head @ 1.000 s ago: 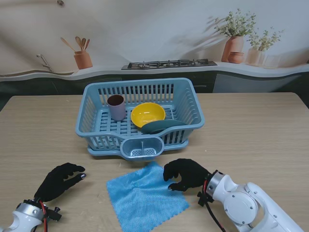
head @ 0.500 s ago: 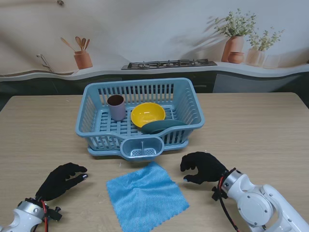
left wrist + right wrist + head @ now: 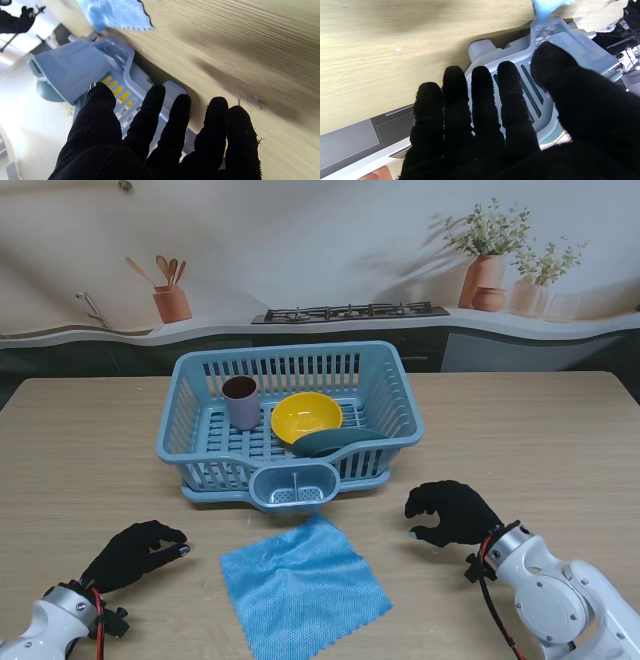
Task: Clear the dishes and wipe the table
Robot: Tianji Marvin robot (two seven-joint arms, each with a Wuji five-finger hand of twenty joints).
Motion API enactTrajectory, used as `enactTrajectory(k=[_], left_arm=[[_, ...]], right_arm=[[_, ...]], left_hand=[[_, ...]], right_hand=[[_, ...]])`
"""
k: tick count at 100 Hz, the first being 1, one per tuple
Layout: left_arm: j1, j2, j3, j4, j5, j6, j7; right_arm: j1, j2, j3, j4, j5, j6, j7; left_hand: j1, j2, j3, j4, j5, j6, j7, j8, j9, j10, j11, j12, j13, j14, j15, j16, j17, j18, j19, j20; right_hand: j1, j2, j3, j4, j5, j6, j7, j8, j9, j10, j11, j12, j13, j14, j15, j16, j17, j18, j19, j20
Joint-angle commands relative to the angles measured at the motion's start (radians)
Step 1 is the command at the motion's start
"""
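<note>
We see our left robot hand [image 3: 135,555], gloved in black, low over the pale wooden tabletop [image 3: 80,450] near us on the left, its fingers loosely curled and apart with nothing between them. Our right robot hand [image 3: 450,513], also in a black glove, sits over the tabletop near us on the right, fingers bent and separated, holding nothing; in the right wrist view its fingers [image 3: 482,100] lie side by side with the thumb set off from them.

Between the two robot hands a square blue woven cleaning cloth [image 3: 303,584] lies flat on the tabletop, touched by neither. Just beyond it stands a light blue slotted plastic dish rack [image 3: 195,405] with a small cutlery cup [image 3: 291,485] on its near side. Inside the rack a mauve plastic cup [image 3: 240,401] stands upright on the left, a yellow bowl [image 3: 305,416] sits beside it in the middle, and a dark teal plate [image 3: 335,442] leans against the near wall.
</note>
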Motion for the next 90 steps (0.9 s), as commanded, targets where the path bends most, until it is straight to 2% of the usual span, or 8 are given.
enactTrajectory(k=[1,28,65,66,67,71,90], left_arm=[[-0.008,0.006,0.008,-0.013,0.013,0.006,-0.017],[-0.004,0.017,0.021,-0.041,0.043,0.034,-0.056],[0.034,0.03,0.019,-0.099,0.124,0.025,-0.098],[0.035,0.031,0.019,-0.1,0.126,0.024,-0.099],[0.035,0.031,0.019,-0.102,0.127,0.024,-0.1],[0.04,0.033,0.018,-0.111,0.131,0.027,-0.109],[0.047,0.04,0.023,-0.141,0.146,0.032,-0.142]], right_arm=[[0.003,0.002,0.007,0.018,-0.017,-0.01,0.003],[0.015,0.001,0.013,0.049,-0.04,-0.01,-0.02],[0.03,-0.001,0.013,0.086,-0.069,-0.007,-0.052],[0.031,-0.001,0.013,0.087,-0.069,-0.007,-0.053],[0.031,-0.001,0.013,0.088,-0.07,-0.006,-0.055],[0.033,-0.002,0.013,0.092,-0.07,-0.005,-0.059],[0.04,-0.005,0.015,0.107,-0.073,0.002,-0.081]], left_hand=[[0.049,0.05,-0.027,0.025,-0.014,-0.013,-0.002,0.0,-0.015,-0.02,-0.009,-0.018,-0.019,-0.009,-0.006,-0.012,-0.012,-0.021,-0.027,-0.025],[0.05,0.038,-0.027,0.026,-0.018,-0.016,-0.004,-0.003,-0.032,-0.026,-0.017,-0.021,-0.041,-0.02,-0.019,-0.018,-0.035,-0.053,-0.048,-0.041],[0.062,-0.023,0.011,0.031,-0.048,-0.028,-0.017,-0.008,-0.078,-0.061,-0.034,-0.028,-0.072,-0.075,-0.061,-0.039,-0.059,-0.082,-0.09,-0.075],[0.008,-0.05,0.117,0.019,-0.048,-0.027,-0.017,-0.007,-0.078,-0.06,-0.035,-0.03,-0.072,-0.076,-0.062,-0.042,-0.06,-0.083,-0.085,-0.089],[-0.02,-0.064,0.171,0.013,-0.048,-0.028,-0.017,-0.007,-0.078,-0.06,-0.035,-0.031,-0.071,-0.076,-0.063,-0.043,-0.061,-0.084,-0.084,-0.096],[-0.077,-0.093,0.287,-0.006,-0.051,-0.027,-0.019,-0.009,-0.083,-0.062,-0.04,-0.032,-0.077,-0.081,-0.074,-0.049,-0.065,-0.09,-0.099,-0.106],[-0.089,-0.111,0.32,-0.011,-0.071,-0.028,-0.028,-0.013,-0.111,-0.074,-0.045,-0.033,-0.099,-0.099,-0.092,-0.056,-0.08,-0.112,-0.121,-0.117]], right_hand=[[0.02,0.016,-0.006,-0.013,0.013,0.008,-0.004,-0.005,0.019,0.007,-0.008,-0.011,0.015,0.017,-0.009,-0.011,0.001,0.02,-0.008,-0.011],[0.021,0.018,-0.007,-0.015,0.016,0.01,-0.009,0.0,0.021,0.008,-0.012,-0.011,0.018,0.02,-0.011,-0.013,0.003,0.021,-0.008,-0.013],[0.023,0.022,-0.01,-0.016,0.015,0.012,-0.008,0.002,0.02,0.009,-0.01,-0.009,0.017,0.021,-0.01,-0.013,0.003,0.019,-0.005,-0.014],[0.023,0.022,-0.01,-0.016,0.015,0.012,-0.008,0.002,0.021,0.008,-0.01,-0.009,0.017,0.02,-0.01,-0.013,0.002,0.019,-0.005,-0.014],[0.023,0.021,-0.01,-0.016,0.015,0.012,-0.008,0.002,0.021,0.008,-0.009,-0.009,0.017,0.02,-0.01,-0.013,0.002,0.02,-0.005,-0.014],[0.023,0.022,-0.01,-0.016,0.014,0.009,-0.009,0.002,0.019,0.008,-0.01,-0.009,0.017,0.019,-0.01,-0.013,0.002,0.02,-0.005,-0.014],[0.018,0.026,-0.01,-0.013,0.01,0.009,-0.011,0.003,0.013,0.008,-0.011,-0.009,0.012,0.017,-0.012,-0.013,-0.001,0.018,-0.007,-0.015]])
